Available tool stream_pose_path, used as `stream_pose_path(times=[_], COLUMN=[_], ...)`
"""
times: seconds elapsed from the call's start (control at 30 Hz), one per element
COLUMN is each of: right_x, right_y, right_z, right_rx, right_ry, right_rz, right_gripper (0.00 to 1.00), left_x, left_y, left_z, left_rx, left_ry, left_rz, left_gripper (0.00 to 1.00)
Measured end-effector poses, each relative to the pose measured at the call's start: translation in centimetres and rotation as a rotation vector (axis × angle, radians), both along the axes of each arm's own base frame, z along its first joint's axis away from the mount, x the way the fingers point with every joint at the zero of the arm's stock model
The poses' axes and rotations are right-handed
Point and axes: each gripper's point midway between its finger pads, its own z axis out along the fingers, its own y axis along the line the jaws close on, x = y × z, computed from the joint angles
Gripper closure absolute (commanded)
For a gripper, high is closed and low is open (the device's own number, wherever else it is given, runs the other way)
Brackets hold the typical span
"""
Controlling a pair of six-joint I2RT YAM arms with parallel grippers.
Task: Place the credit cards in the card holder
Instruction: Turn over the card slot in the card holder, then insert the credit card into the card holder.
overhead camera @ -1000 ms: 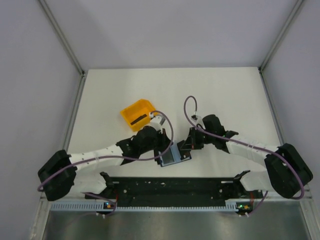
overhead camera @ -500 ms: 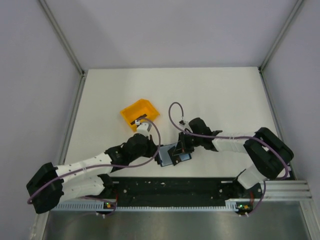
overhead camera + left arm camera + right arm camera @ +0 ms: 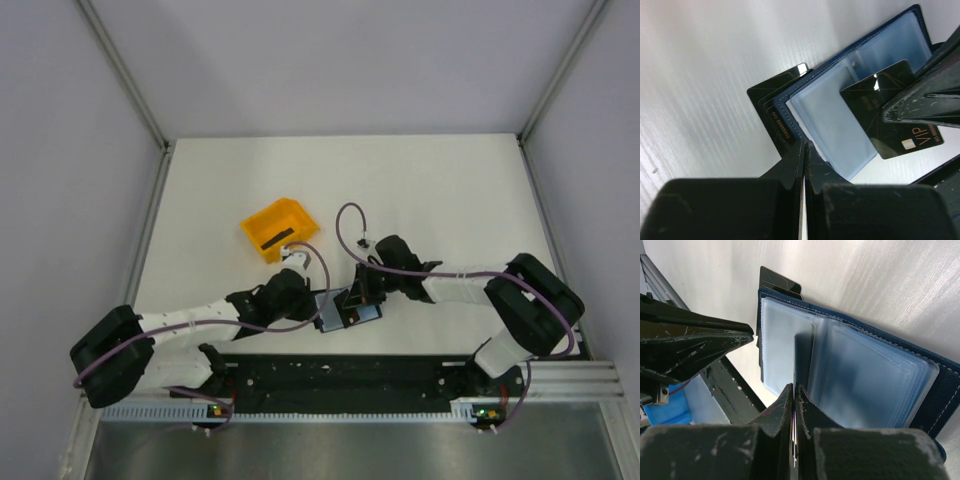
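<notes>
The navy card holder (image 3: 352, 311) lies open near the table's front edge, showing light-blue clear sleeves (image 3: 835, 120) (image 3: 865, 380). My right gripper (image 3: 358, 299) (image 3: 794, 387) is shut on a black credit card (image 3: 890, 137) marked VIP. It holds this card on edge (image 3: 794, 365) against the sleeves. My left gripper (image 3: 322, 306) (image 3: 805, 146) is shut on nothing at the holder's left edge. Dark card corners (image 3: 772, 92) (image 3: 780, 280) poke out from under the navy cover. Another black credit card (image 3: 277, 240) lies in the orange bin (image 3: 262, 219).
The orange bin stands just behind the left arm. A black mounting rail (image 3: 340, 375) runs along the near edge, close in front of the card holder. White panels wall the table on the left, right and back.
The right arm has folded back and its gripper has moved left over the card holder with the card. The left arm has shifted too, its gripper still at the holder's edge.
</notes>
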Motion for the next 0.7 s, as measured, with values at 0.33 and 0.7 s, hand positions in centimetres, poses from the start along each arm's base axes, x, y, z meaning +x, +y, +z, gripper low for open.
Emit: stream_pose_path(times=[0.33,0.7], right_x=[0.1,0.2], right_y=[0.1,0.1], right_z=[0.1,1.3], right_rx=[0.006,0.022], right_ry=[0.0,-0.029], right_rz=[-0.005,-0.008], right_gripper=[1.0,1.0], left_x=[0.5,-0.3], left_y=[-2.0,-2.7], left_z=[2.7,-0.1], left_rx=[-0.121,-0.118], left_ry=[-0.051,0.027], left_rz=[-0.033,-0.05], left_gripper=[1.0,1.0])
